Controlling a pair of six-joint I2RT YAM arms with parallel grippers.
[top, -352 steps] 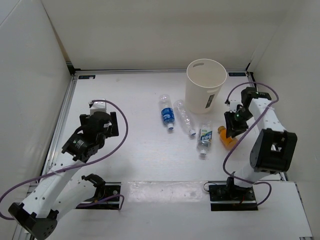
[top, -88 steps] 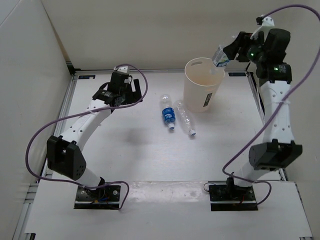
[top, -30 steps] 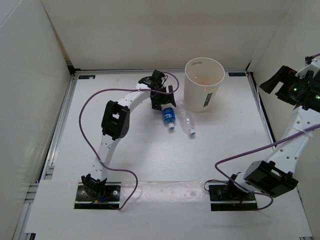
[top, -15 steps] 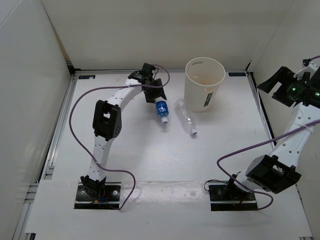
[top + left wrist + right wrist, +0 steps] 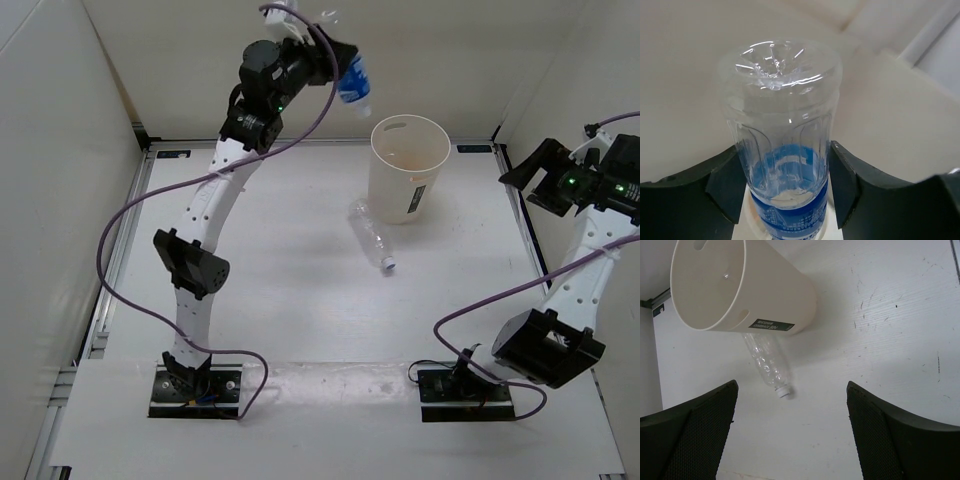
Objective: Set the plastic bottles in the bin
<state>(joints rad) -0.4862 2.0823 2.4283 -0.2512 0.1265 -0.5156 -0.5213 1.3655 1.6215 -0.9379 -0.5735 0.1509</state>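
The left gripper (image 5: 785,150) has its fingers (image 5: 722,182) clenched on the blue-label bottle (image 5: 782,100), whose clear ribbed base sticks out past their tips, with the cream bin (image 5: 408,175) below and beyond them. The right gripper (image 5: 522,168) is spread wide, gripping nothing. Ahead of its fingers a plain clear bottle (image 5: 767,362) lies just beside the bin.

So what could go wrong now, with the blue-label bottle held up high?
The blue-label bottle looks left of the bin; released now, it may land outside.
The left end effector holds it by the fingertips only, so it might slip.
The clear bottle lies close beside the bin, leaving little grasping room.
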